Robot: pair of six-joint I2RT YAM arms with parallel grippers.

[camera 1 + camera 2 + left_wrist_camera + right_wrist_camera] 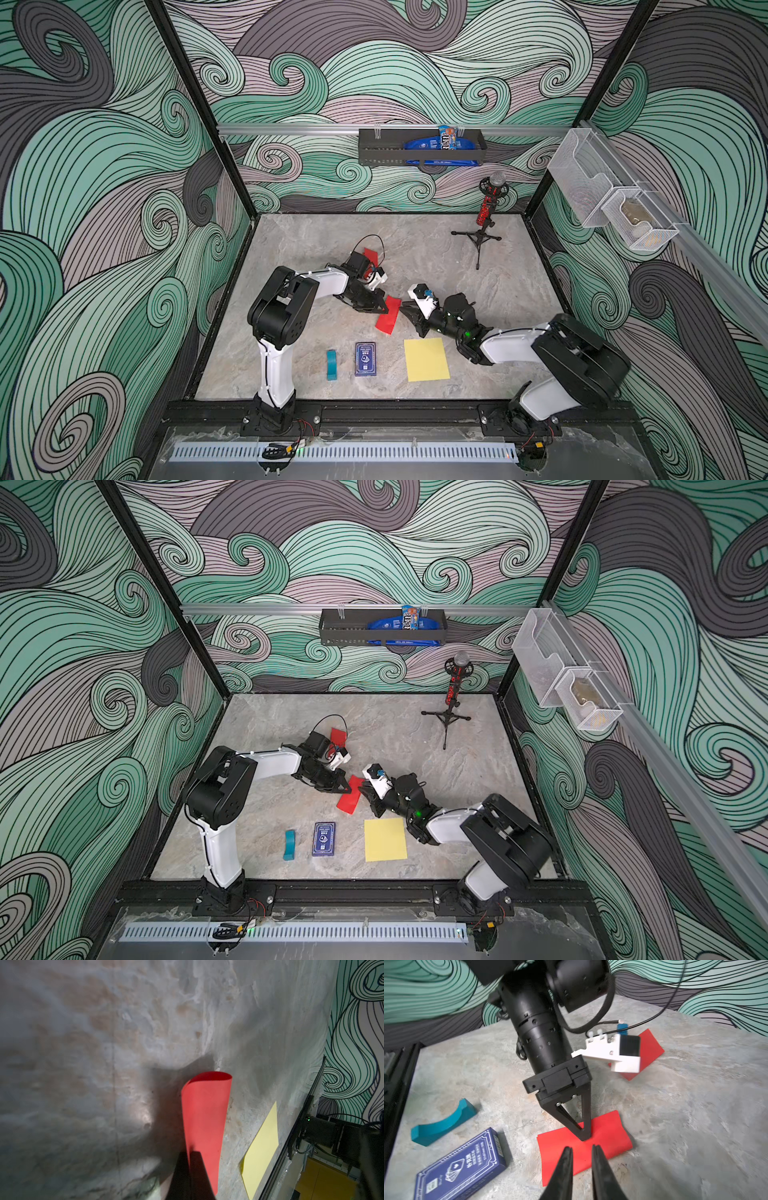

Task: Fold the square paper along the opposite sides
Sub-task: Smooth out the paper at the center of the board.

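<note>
Closest to us, along the front of the counter, we've got a teal block, a blue card box and a flat yellow paper, lined up side by side with nothing touching them. Just behind, mid-counter, there's the red paper, doubled over on itself, its bend rounded rather than pressed flat. The left tool comes down on it, jaws pinched tight together. The left wrist view shows the paper caught right between the fingers. Facing it, the right tool hangs low over the same paper with its jaws a narrow gap apart, and we see nothing gripped in them. Further back, behind the left wrist, a second red sheet lies on the counter. Beyond that a tripod microphone stands near the back right corner. Up on the back wall, a dark basket holds blue packets.
</note>
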